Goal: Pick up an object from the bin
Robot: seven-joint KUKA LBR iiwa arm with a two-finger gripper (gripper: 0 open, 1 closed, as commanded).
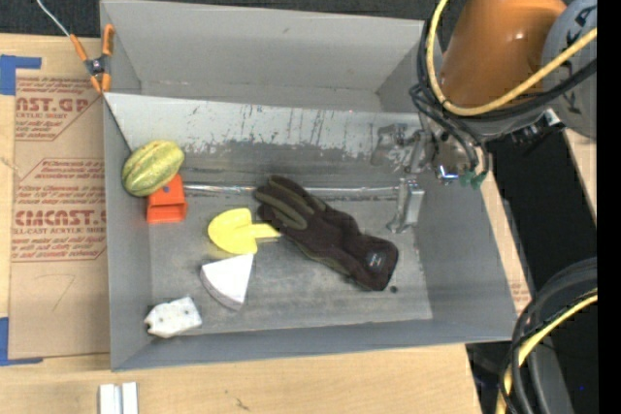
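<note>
My gripper (408,207) hangs near the bin's right wall, just above and to the right of the cuff end of a dark brown glove (325,233). The glove lies slantwise across the middle of the bin floor, its fingers pointing up-left. Nothing shows in the gripper. A flat yellow piece (233,230) lies against the glove's finger end.
Left of the glove lie a white wedge (230,281), a small white crumpled thing (175,316) in the front left corner, an orange block (167,201) and a yellow-green oval ball (152,166) by the left wall. The arm's orange cover and cables stand over the bin's right rim.
</note>
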